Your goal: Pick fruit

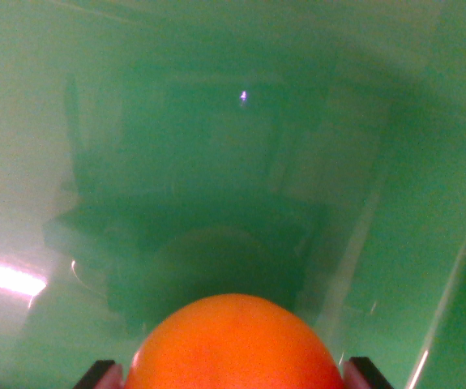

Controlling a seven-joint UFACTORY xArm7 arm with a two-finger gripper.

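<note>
An orange fruit (234, 344), round and smooth, fills the bottom middle of the wrist view. My gripper (234, 374) is shut on it: one dark fingertip (96, 375) shows at its left side and the other fingertip (369, 371) at its right, both pressed against the fruit. The fruit hangs over the glossy floor of a green bin (216, 162). The lower part of the fruit is cut off by the frame's edge.
The green bin's shiny floor reflects the arm as a dark shape in the middle. A bin wall (451, 243) rises on the wrist view's right. A bright light glare (6, 275) lies at the left.
</note>
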